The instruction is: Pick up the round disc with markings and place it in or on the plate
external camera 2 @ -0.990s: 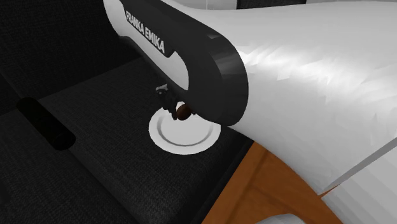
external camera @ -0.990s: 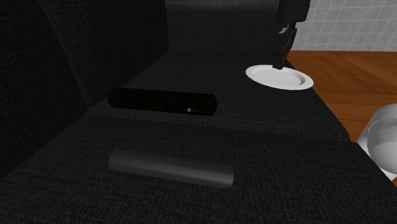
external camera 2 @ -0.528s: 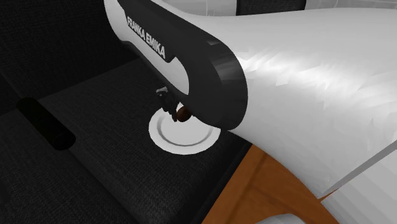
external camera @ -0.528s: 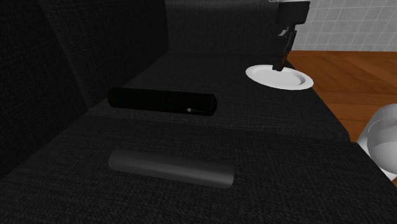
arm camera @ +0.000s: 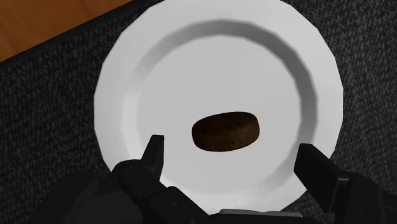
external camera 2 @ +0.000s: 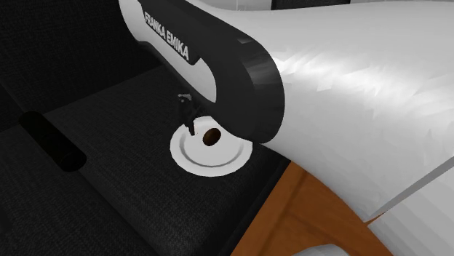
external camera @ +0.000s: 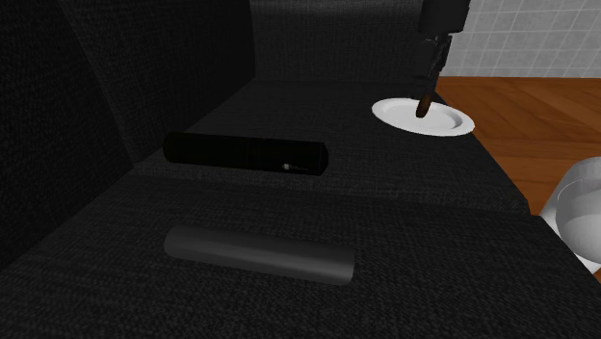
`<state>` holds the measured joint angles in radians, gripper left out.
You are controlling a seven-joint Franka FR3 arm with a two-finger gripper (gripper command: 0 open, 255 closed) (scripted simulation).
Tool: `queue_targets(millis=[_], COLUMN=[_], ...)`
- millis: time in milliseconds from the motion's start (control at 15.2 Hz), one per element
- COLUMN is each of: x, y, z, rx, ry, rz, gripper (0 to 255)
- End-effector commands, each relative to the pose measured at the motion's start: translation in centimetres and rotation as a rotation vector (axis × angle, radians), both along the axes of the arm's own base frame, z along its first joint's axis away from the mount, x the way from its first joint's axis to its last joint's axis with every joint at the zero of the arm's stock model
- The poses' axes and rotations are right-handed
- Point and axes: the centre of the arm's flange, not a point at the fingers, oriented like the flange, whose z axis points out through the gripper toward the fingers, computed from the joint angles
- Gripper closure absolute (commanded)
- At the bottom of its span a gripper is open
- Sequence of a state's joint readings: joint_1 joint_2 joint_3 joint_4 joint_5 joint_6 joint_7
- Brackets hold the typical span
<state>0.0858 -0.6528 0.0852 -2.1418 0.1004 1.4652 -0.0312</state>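
Note:
The dark brown round disc (arm camera: 226, 132) sits over the middle of the white plate (arm camera: 114, 95), between my fingers and touching neither. My black gripper (arm camera: 230, 145) hangs open just above the plate. In the shoulder view the disc (external camera: 422, 105) looks tilted on edge on the plate (external camera: 457, 125), right below the gripper (external camera: 435, 67). Seen in the second exterior view, the disc (external camera 2: 211, 136) is in the plate's (external camera 2: 182, 149) hollow, with the fingers (external camera 2: 188, 120) just beside it. I cannot tell whether the disc lies flat.
The plate stands on a dark fabric seat near its edge, with wooden floor (external camera: 539, 106) beyond. A black cylinder (external camera: 246, 154) and a dark grey cylinder (external camera: 258, 254) lie nearer the camera. The white arm (external camera 2: 349, 94) covers much of the second exterior view's right.
The gripper has opened and let go of the disc. The disc has dropped from between the fingers down onto the plate's middle.

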Motion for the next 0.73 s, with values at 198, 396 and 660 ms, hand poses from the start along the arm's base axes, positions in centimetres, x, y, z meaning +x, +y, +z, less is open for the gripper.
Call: queue_targets(millis=[198,396,660], x=[0.1,0.1,0.1], y=[-0.1,-0.1,-0.1], z=[4.4,4.4,4.4], rx=[0.0,0.0,0.0], ry=[0.0,0.0,0.0], rz=[0.0,0.0,0.0], gripper=[0,0,0])
